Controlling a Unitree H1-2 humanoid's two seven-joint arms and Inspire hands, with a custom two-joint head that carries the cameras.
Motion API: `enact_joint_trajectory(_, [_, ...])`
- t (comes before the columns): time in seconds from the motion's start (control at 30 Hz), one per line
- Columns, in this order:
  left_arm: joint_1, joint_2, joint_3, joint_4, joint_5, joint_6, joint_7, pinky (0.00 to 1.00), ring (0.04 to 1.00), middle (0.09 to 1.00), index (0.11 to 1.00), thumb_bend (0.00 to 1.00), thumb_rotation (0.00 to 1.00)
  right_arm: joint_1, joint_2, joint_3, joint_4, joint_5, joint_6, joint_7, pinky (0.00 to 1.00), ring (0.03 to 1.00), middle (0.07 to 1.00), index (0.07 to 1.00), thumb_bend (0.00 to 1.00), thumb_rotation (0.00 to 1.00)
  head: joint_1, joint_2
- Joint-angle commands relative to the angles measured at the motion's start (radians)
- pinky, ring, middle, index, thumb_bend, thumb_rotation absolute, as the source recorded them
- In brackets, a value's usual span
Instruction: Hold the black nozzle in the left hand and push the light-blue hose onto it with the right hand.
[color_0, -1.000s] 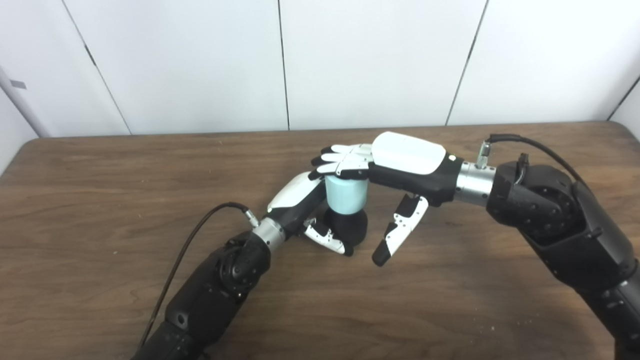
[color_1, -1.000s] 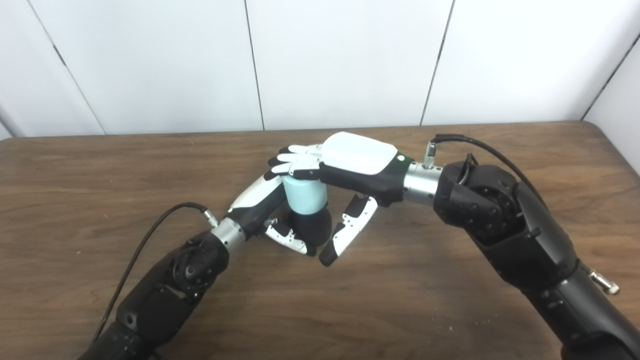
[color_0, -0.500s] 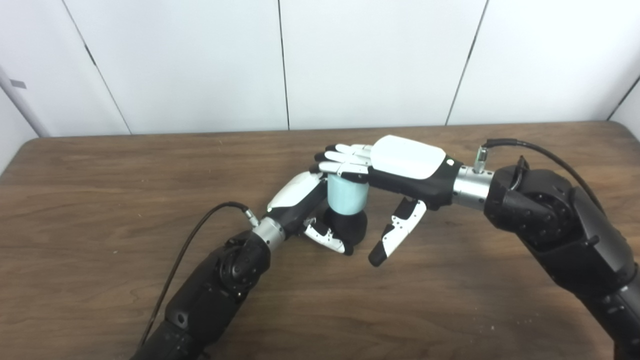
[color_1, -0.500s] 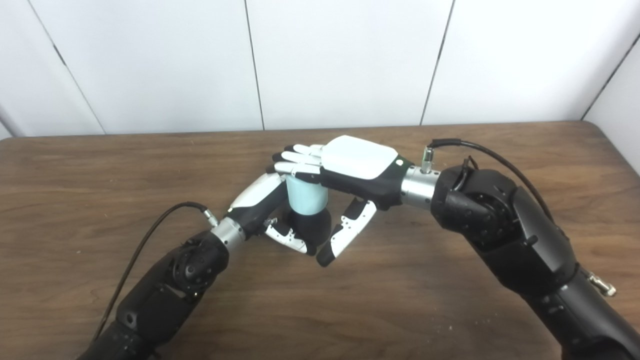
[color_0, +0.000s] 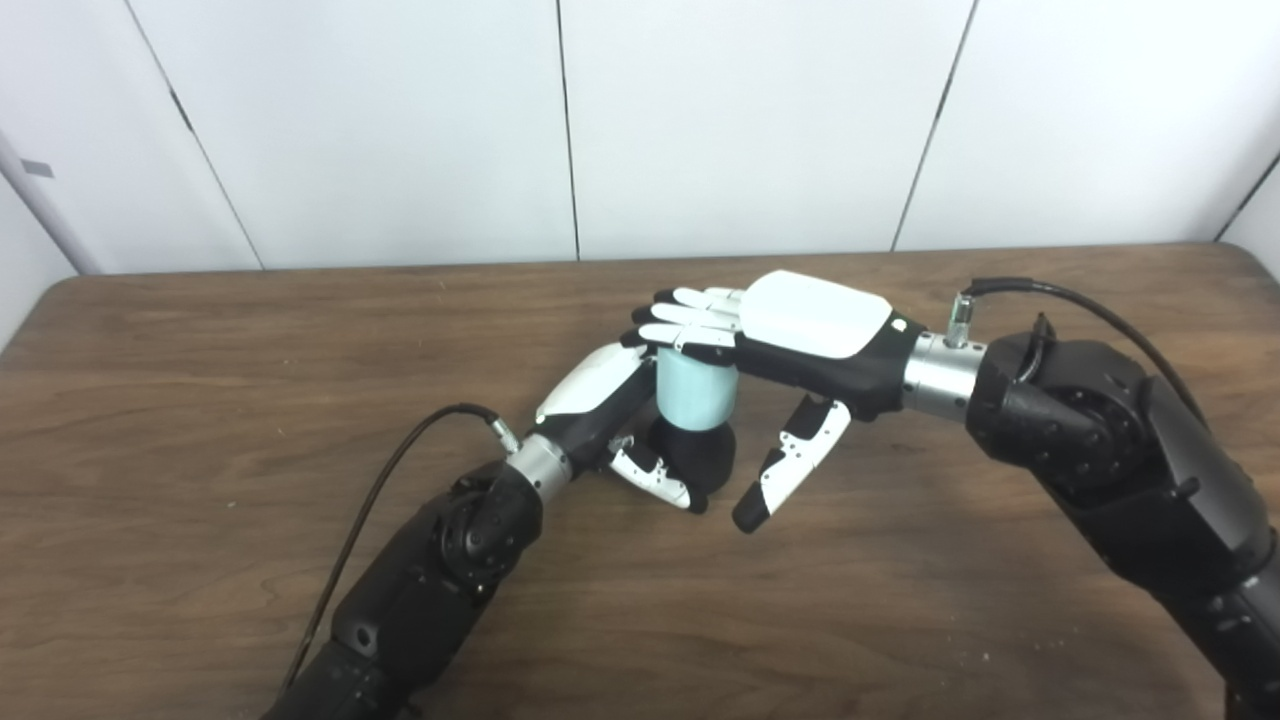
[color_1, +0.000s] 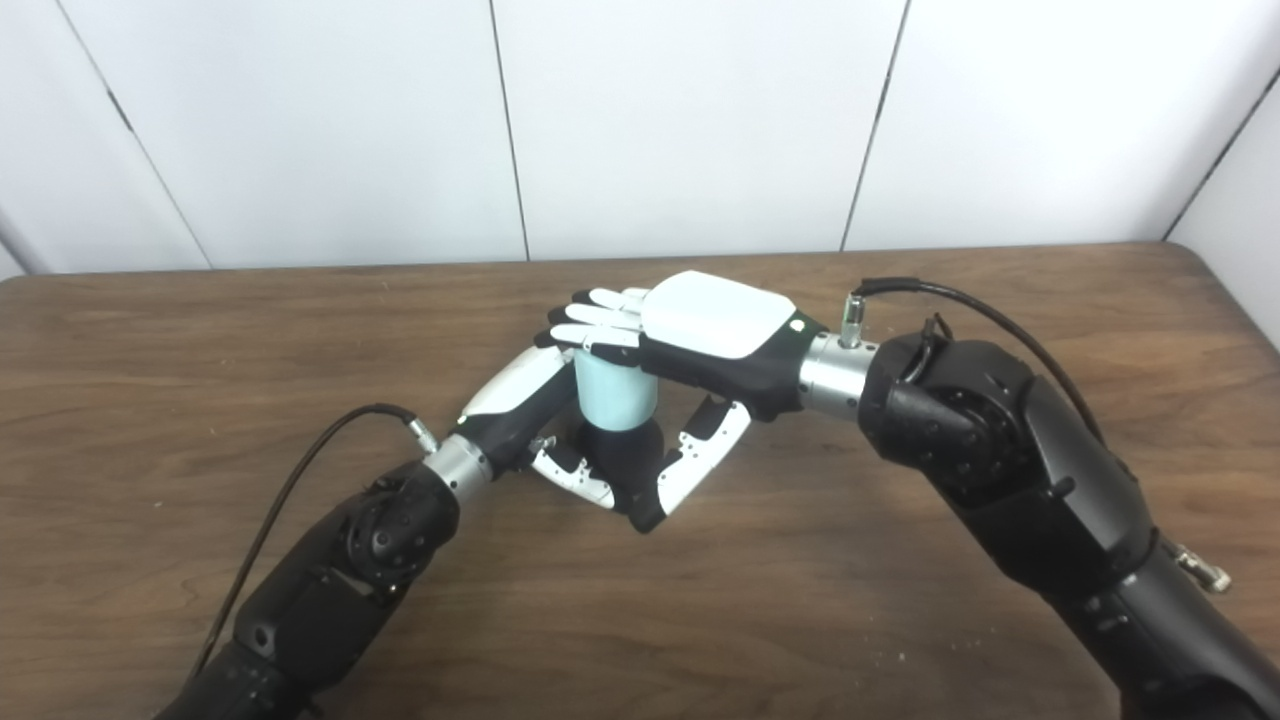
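The black nozzle stands upright on the wooden table, and my left hand is shut around its base. The short light-blue hose sits upright on top of the nozzle. My right hand lies flat over the hose's top end, fingers stretched out across it and pressing on it. Its thumb hangs down free on the right side of the nozzle, not touching it. In the right eye view the hose and nozzle show the same way.
A black cable runs from my left wrist over the table. Another cable loops above my right forearm. A white panelled wall stands behind the table's far edge.
My right hand has opened a little more over the hose top and the hose still sits on the nozzle. The thumb has swung a bit leftward. My left hand has not moved.
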Motion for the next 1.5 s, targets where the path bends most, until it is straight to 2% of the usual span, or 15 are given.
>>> enact_joint_trajectory(0.0, [0.048,0.004,-0.046,0.06,0.03,0.071,-0.104,1.0,0.623,0.513,0.47,0.52,0.0,-0.006,-0.023,0.003,0.0,0.014,0.02,0.056,0.95,0.981,0.989,0.953,0.79,0.78,0.001,0.001])
enact_joint_trajectory(0.07, [0.048,0.004,-0.047,0.059,0.031,0.073,-0.105,1.0,0.625,0.514,0.47,0.52,0.0,-0.022,-0.015,-0.032,-0.002,0.015,0.004,0.014,0.95,0.974,0.995,0.963,0.77,0.76,0.001,0.001])
enact_joint_trajectory(0.17, [0.048,0.004,-0.047,0.059,0.032,0.073,-0.104,1.0,0.627,0.514,0.47,0.52,0.0,-0.026,0.014,-0.087,0.003,-0.019,-0.017,-0.073,0.92,0.962,1.0,0.974,0.75,0.59,0.001,0.001])
enact_joint_trajectory(0.23, [0.049,0.004,-0.047,0.057,0.032,0.074,-0.104,1.0,0.626,0.514,0.47,0.52,0.0,-0.02,0.05,-0.134,0.004,-0.061,-0.015,-0.152,0.87,0.951,1.0,0.988,0.73,0.41,0.001,0.001])
enact_joint_trajectory(0.3, [0.046,0.001,-0.048,0.069,0.033,0.069,-0.1,1.0,0.626,0.514,0.47,0.52,0.0,-0.018,0.11,-0.201,0.015,-0.096,0.033,-0.242,0.8,0.944,1.0,0.997,0.73,0.3,-0.002,-0.006])
enact_joint_trajectory(0.4, [0.044,-0.002,-0.048,0.076,0.031,0.067,-0.099,1.0,0.625,0.514,0.47,0.52,0.0,-0.027,0.18,-0.274,0.033,-0.102,0.096,-0.314,0.72,0.937,1.0,1.0,0.76,0.26,-0.001,-0.008])
enact_joint_trajectory(0.53, [0.043,-0.002,-0.048,0.075,0.031,0.068,-0.1,1.0,0.625,0.514,0.47,0.52,0.0,-0.035,0.204,-0.307,0.026,-0.083,0.153,-0.316,0.78,0.944,1.0,1.0,0.78,0.21,0.001,-0.008])
enact_joint_trajectory(0.7, [0.044,0.001,-0.046,0.079,0.028,0.061,-0.097,1.0,0.625,0.514,0.47,0.52,0.0,-0.016,0.189,-0.328,0.001,-0.004,0.261,-0.252,0.8,0.949,1.0,1.0,0.78,0.19,0.0,-0.009])
enact_joint_trajectory(1.03, [0.048,0.005,-0.038,0.073,0.026,0.065,-0.093,1.0,0.624,0.516,0.469,0.52,0.0,0.093,0.106,-0.34,0.001,0.076,0.27,-0.223,0.73,0.923,1.0,1.0,0.76,0.05,0.011,-0.014])
enact_joint_trajectory(1.07, [0.048,0.004,-0.034,0.073,0.02,0.072,-0.098,1.0,0.627,0.499,0.483,0.52,0.0,0.109,0.111,-0.352,0.007,0.082,0.268,-0.242,0.72,0.914,1.0,1.0,0.76,0.04,0.009,-0.014])
enact_joint_trajectory(1.1, [0.049,0.004,-0.032,0.072,0.015,0.077,-0.102,1.0,0.709,0.658,0.678,0.77,0.09,0.121,0.114,-0.361,0.012,0.086,0.266,-0.256,0.7,0.891,0.998,1.0,0.75,0.03,0.009,-0.014])
enact_joint_trajectory(1.13, [0.049,0.003,-0.028,0.072,0.009,0.088,-0.108,1.0,0.709,0.658,0.678,0.77,0.09,0.136,0.123,-0.376,0.019,0.095,0.26,-0.275,0.7,0.891,0.998,1.0,0.75,0.03,0.01,-0.014])
enact_joint_trajectory(1.17, [0.048,0.003,-0.024,0.069,0.004,0.103,-0.114,1.0,0.789,0.777,0.783,0.85,0.15,0.152,0.135,-0.393,0.028,0.11,0.251,-0.299,0.68,0.877,0.987,1.0,0.75,0.05,0.013,-0.014])
enact_joint_trajectory(1.23, [0.048,0.004,-0.016,0.062,0.001,0.126,-0.12,1.0,0.889,0.882,0.884,0.95,0.22,0.179,0.157,-0.418,0.039,0.138,0.234,-0.337,0.68,0.865,0.982,1.0,0.74,0.15,0.013,-0.014])
enact_joint_trajectory(1.47, [0.054,0.018,-0.013,0.034,0.017,0.172,-0.115,1.0,0.997,0.988,0.995,1.0,0.29,0.234,0.184,-0.442,0.05,0.182,0.187,-0.405,0.66,0.843,0.958,0.994,0.79,0.25,0.016,-0.011])
